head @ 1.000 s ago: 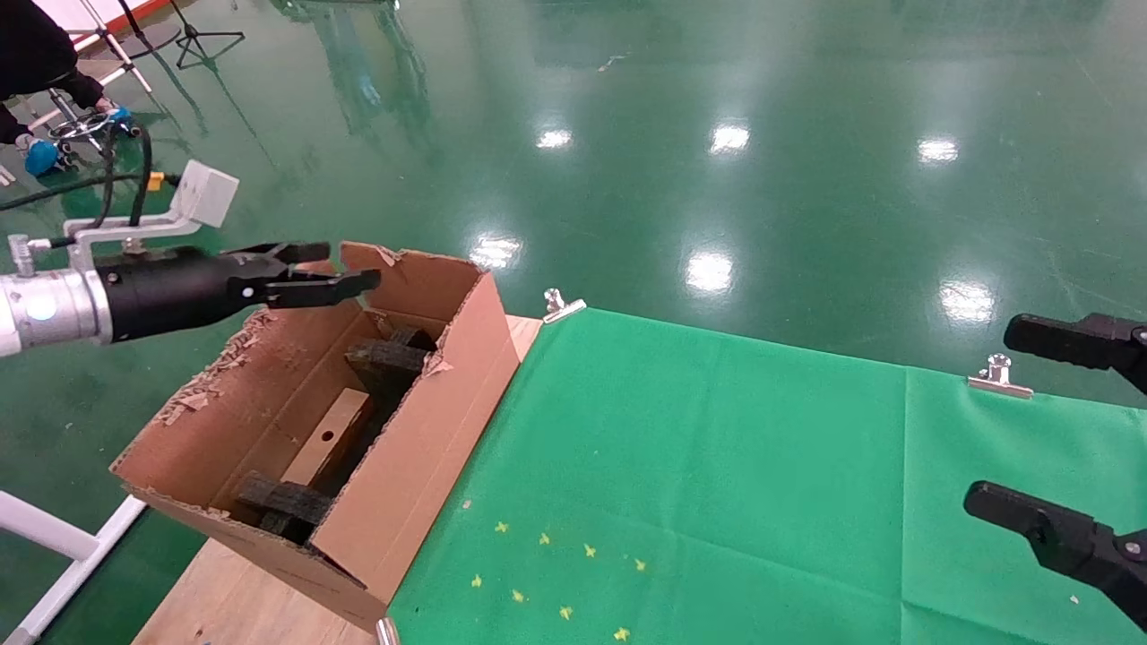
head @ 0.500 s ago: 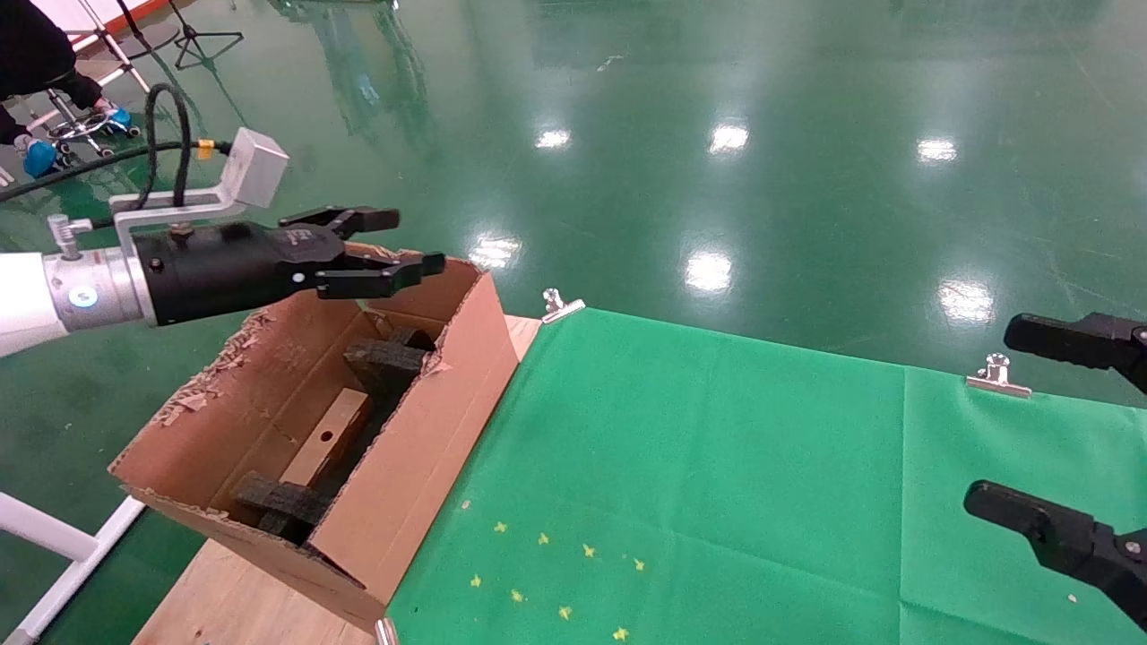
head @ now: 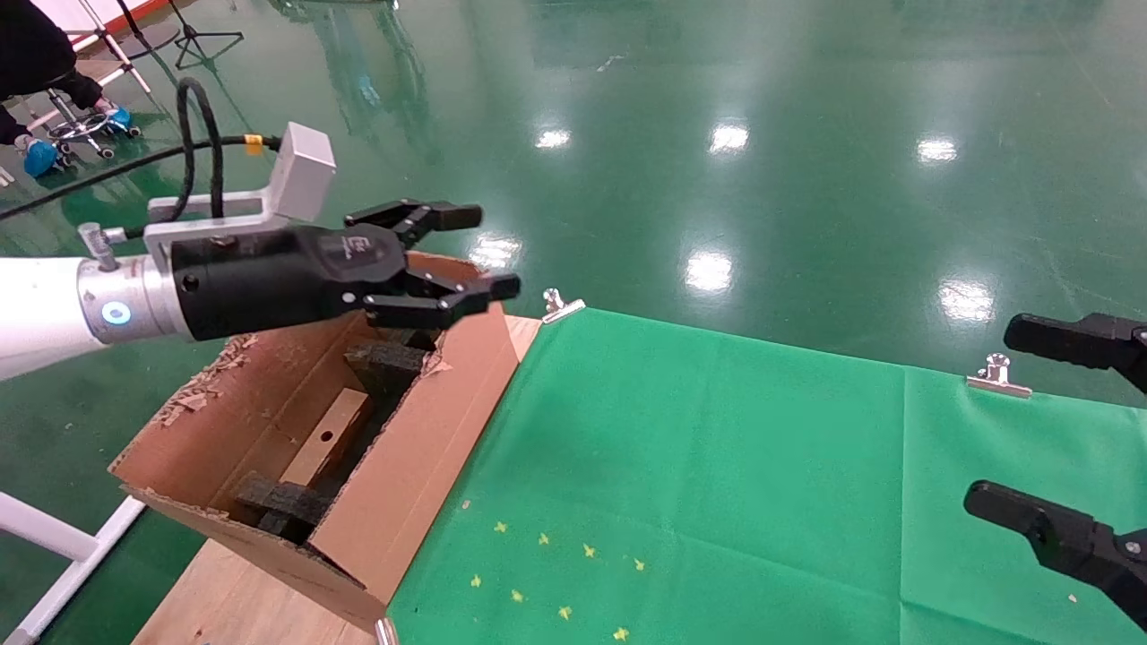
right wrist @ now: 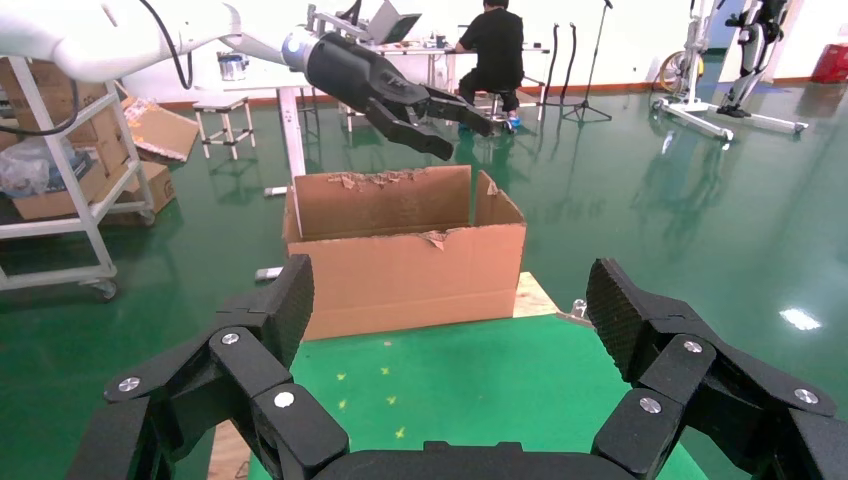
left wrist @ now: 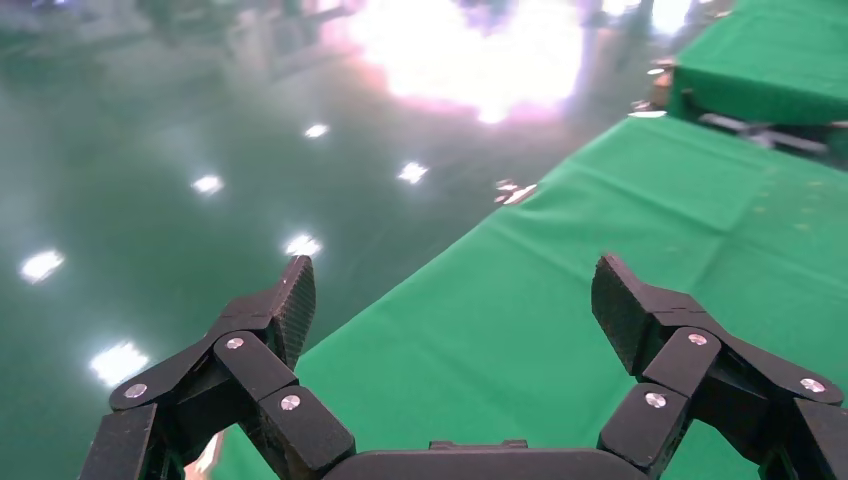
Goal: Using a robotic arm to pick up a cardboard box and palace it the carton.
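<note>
The box (head: 328,436) lies inside the carton (head: 421,448), wedged between dark foam blocks (head: 387,363), round hole facing up. We judge placement complete.

The left claw (head: 466,255) now hangs above the carton's far rim, at about 12 o'clock from the box, with its fingers spread wide and nothing between them. Over the last second we log it rising and travelling from over the carton's far-left corner toward the green cloth (head: 717,466), at 3 o'clock of the carton. We read this as retreat after release.

The right claw (right wrist: 450,330) sits parked at the table's right edge, also wide open and empty.
</note>
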`<state>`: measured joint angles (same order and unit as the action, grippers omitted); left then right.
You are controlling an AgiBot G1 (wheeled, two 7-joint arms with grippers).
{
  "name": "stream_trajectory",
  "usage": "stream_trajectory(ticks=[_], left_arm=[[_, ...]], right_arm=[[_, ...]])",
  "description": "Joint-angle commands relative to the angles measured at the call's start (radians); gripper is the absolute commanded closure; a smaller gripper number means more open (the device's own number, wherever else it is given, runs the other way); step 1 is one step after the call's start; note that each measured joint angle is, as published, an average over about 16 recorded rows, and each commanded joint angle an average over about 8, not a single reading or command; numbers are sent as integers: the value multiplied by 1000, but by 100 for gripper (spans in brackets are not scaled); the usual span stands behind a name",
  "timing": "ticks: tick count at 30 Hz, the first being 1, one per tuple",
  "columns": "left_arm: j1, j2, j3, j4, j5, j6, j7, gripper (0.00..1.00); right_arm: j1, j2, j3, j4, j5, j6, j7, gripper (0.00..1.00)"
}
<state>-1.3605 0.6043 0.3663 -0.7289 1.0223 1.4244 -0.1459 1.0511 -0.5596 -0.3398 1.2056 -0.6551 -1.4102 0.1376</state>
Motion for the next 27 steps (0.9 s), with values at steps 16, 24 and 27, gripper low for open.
stream_trajectory(ticks=[16, 24, 27], left_arm=[[183, 4, -55, -355, -187, 46, -27, 0], [265, 6, -80, -515, -271, 66, -39, 0], [290, 7, -88, -564, -296, 73, -42, 0]], right_arm=[[0, 0, 0, 0, 0, 0, 0, 0], [0, 0, 0, 0, 0, 0, 0, 0], [0, 0, 0, 0, 0, 0, 0, 0]])
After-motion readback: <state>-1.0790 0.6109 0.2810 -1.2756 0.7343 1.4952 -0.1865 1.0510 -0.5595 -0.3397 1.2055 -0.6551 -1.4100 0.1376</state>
